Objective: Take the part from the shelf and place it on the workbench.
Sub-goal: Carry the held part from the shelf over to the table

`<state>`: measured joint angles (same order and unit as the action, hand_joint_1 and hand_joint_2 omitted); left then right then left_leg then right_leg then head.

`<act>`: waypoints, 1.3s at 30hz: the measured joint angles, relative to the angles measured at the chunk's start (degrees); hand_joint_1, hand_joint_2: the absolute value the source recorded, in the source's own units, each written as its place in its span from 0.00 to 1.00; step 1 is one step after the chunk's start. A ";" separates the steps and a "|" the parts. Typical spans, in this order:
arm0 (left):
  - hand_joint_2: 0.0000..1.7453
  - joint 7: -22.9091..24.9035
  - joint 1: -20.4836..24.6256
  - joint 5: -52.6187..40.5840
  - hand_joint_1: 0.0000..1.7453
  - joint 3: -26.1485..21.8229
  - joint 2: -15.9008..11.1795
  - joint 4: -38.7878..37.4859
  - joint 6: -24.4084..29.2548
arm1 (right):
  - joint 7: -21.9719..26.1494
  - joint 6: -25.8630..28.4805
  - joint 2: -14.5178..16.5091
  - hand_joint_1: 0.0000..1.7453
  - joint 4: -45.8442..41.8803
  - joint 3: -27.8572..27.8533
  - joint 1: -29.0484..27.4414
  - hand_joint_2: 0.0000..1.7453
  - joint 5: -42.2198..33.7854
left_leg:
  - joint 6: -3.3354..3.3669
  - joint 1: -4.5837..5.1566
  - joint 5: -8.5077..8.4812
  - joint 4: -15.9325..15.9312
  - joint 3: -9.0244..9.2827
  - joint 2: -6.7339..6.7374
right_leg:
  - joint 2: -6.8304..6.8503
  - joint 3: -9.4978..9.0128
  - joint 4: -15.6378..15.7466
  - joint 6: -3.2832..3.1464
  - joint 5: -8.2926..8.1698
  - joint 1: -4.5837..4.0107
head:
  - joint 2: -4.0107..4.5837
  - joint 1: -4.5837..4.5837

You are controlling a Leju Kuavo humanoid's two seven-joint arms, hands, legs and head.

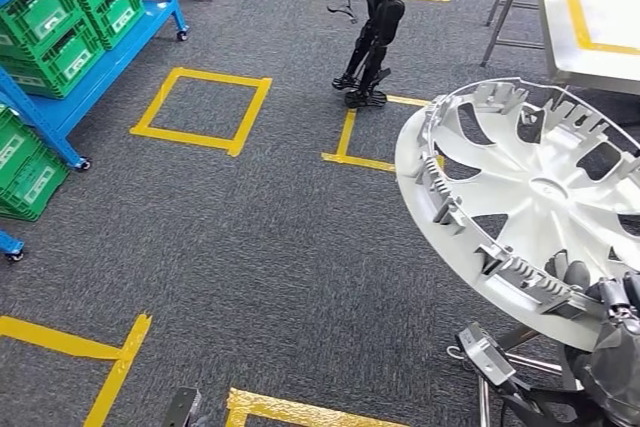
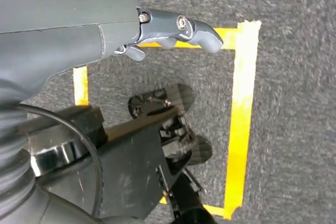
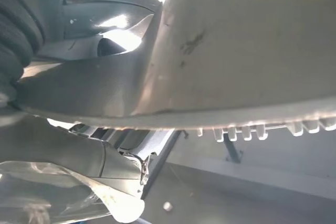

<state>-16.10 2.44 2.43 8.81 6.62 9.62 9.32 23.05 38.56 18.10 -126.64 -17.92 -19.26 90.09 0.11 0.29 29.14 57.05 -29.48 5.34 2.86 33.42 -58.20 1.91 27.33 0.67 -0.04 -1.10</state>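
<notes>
- The wheel cover is being gripped at its rim by the right robot hand.
- The left robot hand is being held extended, empty.
- A slip is being risked: one-sided hold, desk not reached.

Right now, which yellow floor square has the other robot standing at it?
The partly seen tape square just left of the wheel cover; the other robot's feet rest at its far edge. The complete square has nobody.

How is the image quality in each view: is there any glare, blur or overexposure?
Head view: sharp; the workbench top is washed out by glare, and the wheel cover held by the right hand is evenly lit. Left wrist view: the carpet and yellow tape are clear, and the left hand is sharp. Right wrist view: soft and blurred, with bright glare patches on the wheel cover's surface.
</notes>
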 joint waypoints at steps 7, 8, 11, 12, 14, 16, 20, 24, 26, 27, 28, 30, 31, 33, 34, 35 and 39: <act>1.00 -0.01 -0.08 -0.01 0.00 0.00 0.06 0.00 -0.04 | 0.01 0.00 0.32 1.00 -0.14 -0.14 0.10 1.00 0.02 | -1.00 -0.55 8.13 14.80 -6.09 -4.58 | -3.89 0.29 0.09 -2.07 -0.42 -0.04 | 0.00 0.13; 1.00 -0.01 -0.16 -0.03 0.00 0.00 0.06 0.00 -0.05 | 0.02 0.00 0.32 1.00 -0.13 -0.14 0.10 1.00 0.02 | -0.87 -0.52 8.39 16.86 -7.15 -4.73 | -4.63 0.30 0.08 -2.13 -0.44 -0.15 | 0.00 0.13; 1.00 -0.01 -0.10 -0.22 0.00 0.00 0.07 0.00 -0.04 | 0.14 -0.01 0.32 1.00 -0.10 -0.15 0.14 1.00 0.02 | -0.05 -0.43 3.20 11.02 -5.10 -5.93 | -6.81 0.24 0.02 -2.15 -0.50 -0.32 | 0.00 0.12; 1.00 -0.01 -0.07 -0.29 0.00 0.00 0.04 0.00 -0.01 | 0.26 -0.01 0.32 1.00 -0.08 -0.16 0.23 1.00 0.03 | 0.30 -0.39 1.23 7.31 -3.65 -6.89 | -7.39 0.24 -0.08 -2.08 -0.53 -0.41 | 0.00 0.11; 1.00 0.02 0.05 -0.37 0.00 0.00 0.02 0.00 0.05 | 0.64 0.00 0.32 1.00 0.00 -0.17 0.37 1.00 0.04 | 0.68 -0.33 -0.43 2.13 -1.69 -8.43 | -8.33 0.67 -0.28 -1.75 -0.71 -0.43 | 0.00 0.14; 1.00 0.09 0.22 -0.40 0.00 0.00 0.04 0.00 0.09 | 1.18 0.00 0.32 1.00 0.10 -0.24 0.39 1.00 0.04 | 0.40 -0.33 -0.16 0.81 -1.44 -8.48 | -8.75 1.19 -0.40 -1.65 -0.83 -0.39 | 0.00 0.15; 1.00 0.19 0.28 -0.43 0.00 0.00 0.14 0.00 0.54 | 3.19 0.00 0.32 1.00 0.34 -0.40 0.50 1.00 0.07 | 0.14 -0.09 -0.38 0.56 -1.56 -8.49 | -8.61 1.27 -0.15 -1.92 -1.03 -0.13 | 0.00 0.10; 1.00 0.46 0.38 -0.55 0.00 0.00 0.15 0.00 0.86 | 4.09 0.00 0.32 1.00 0.38 -0.61 0.82 1.00 0.07 | 0.49 0.09 -0.54 0.64 -1.71 -8.49 | -8.61 1.24 0.16 -1.31 -1.33 0.06 | 0.00 0.11; 1.00 0.52 0.40 -0.63 0.00 0.00 0.15 0.00 0.87 | 4.17 0.00 0.32 1.00 0.38 -0.71 0.83 1.00 0.07 | 0.55 0.12 -0.56 0.66 -1.73 -8.49 | -8.61 1.25 0.21 -1.20 -1.37 0.09 | 0.00 0.12; 1.00 0.54 0.41 -0.64 0.00 0.00 0.15 0.00 0.87 | 4.18 0.00 0.32 1.00 0.38 -0.73 0.84 1.00 0.07 | 0.56 0.12 -0.56 0.66 -1.73 -8.49 | -8.61 1.25 0.22 -1.18 -1.38 0.10 | 0.00 0.12; 1.00 0.54 0.41 -0.64 0.00 0.00 0.15 0.00 0.87 | 4.18 0.00 0.32 1.00 0.38 -0.73 0.84 1.00 0.07 | 0.56 0.12 -0.56 0.66 -1.73 -8.49 | -8.61 1.25 0.22 -1.18 -1.38 0.10 | 0.00 0.12; 1.00 0.54 0.41 -0.64 0.00 0.00 0.15 0.00 0.87 | 4.18 0.00 0.32 1.00 0.38 -0.73 0.84 1.00 0.07 | 0.56 0.12 -0.56 0.66 -1.73 -8.49 | -8.61 1.25 0.22 -1.17 -1.38 0.10 | 0.00 0.12; 1.00 0.57 0.41 -0.64 0.00 0.00 0.15 0.00 0.87 | 4.19 0.00 0.32 1.00 0.38 -0.74 0.84 1.00 0.07 | 0.56 0.13 -0.56 0.66 -1.73 -8.49 | -8.61 1.25 0.22 -1.16 -1.39 0.11 | 0.00 0.12; 1.00 0.75 0.43 -0.70 0.00 0.00 0.15 0.00 0.86 | 4.21 0.00 0.33 1.00 0.38 -0.80 0.85 1.00 0.07 | 0.57 0.13 -0.56 0.67 -1.74 -8.49 | -8.61 1.26 0.23 -1.10 -1.40 0.12 | 0.00 0.12; 1.00 0.92 0.45 -0.86 0.00 0.00 0.14 0.00 0.85 | 4.21 0.00 0.33 1.00 0.38 -0.92 0.85 1.00 0.07 | 0.58 0.12 -0.56 0.68 -1.74 -8.49 | -8.61 1.28 0.24 -1.05 -1.41 0.12 | 0.00 0.13; 1.00 1.07 0.46 -1.03 0.00 0.00 0.14 0.00 0.83 | 4.17 0.00 0.34 1.00 0.38 -1.05 0.85 1.00 0.07 | 0.58 0.10 -0.56 0.69 -1.74 -8.49 | -8.61 1.30 0.24 -1.01 -1.41 0.11 | 0.00 0.13; 1.00 1.36 0.47 -1.39 0.00 0.00 0.13 0.00 0.85 | 3.91 -0.01 0.34 1.00 0.38 -1.48 0.85 1.00 0.07 | 0.57 -0.01 -0.57 0.68 -1.74 -8.49 | -8.61 1.34 0.20 -0.98 -1.42 0.00 | 0.00 0.14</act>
<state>-14.74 2.91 1.04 8.81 6.75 9.62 10.16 26.96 38.55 18.45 -126.27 -19.39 -18.40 90.16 0.68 0.27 28.57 57.74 -31.22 -3.15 -5.76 34.76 -58.00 0.93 25.91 0.67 -0.04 -0.96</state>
